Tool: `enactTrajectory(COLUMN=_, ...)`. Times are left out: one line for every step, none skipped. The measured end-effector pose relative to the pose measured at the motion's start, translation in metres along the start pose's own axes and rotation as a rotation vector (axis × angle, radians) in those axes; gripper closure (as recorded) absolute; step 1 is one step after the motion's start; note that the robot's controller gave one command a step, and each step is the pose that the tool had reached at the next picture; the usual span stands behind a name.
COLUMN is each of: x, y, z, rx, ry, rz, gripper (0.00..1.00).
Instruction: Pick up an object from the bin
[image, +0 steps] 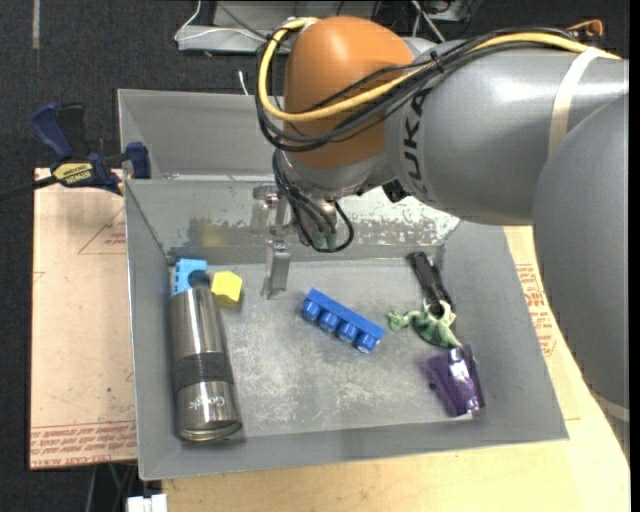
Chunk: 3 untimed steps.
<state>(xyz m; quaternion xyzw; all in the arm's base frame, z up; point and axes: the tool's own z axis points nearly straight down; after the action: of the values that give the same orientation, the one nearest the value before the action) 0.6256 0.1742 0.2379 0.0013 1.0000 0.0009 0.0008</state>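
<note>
Hovering KUKA-marked arm (470, 130), yellow block (228, 288) nearby

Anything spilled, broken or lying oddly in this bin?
Nothing stands out. The steel flask lies on its side by the left wall; the yellow block, blue brick and purple piece lie loose and apart, none visibly damaged.

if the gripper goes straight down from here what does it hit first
Probably bare bin floor: the gripper points into the gap between the yellow block and the blue studded brick, touching neither. Depth is unclear from this view.
</note>
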Motion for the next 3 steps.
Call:
enactTrajectory(x=0.0, y=0.0, z=0.0, rx=0.0, ry=0.0, rz=0.0, gripper=0.0)
enactTrajectory(x=0.024, y=-0.006, z=0.01, rx=-0.001, ry=-0.006, rz=-0.021, gripper=0.0)
enactTrajectory(x=0.003, y=-0.009, z=0.036, rx=-0.003, ry=-0.012, rz=-0.08, gripper=0.0)
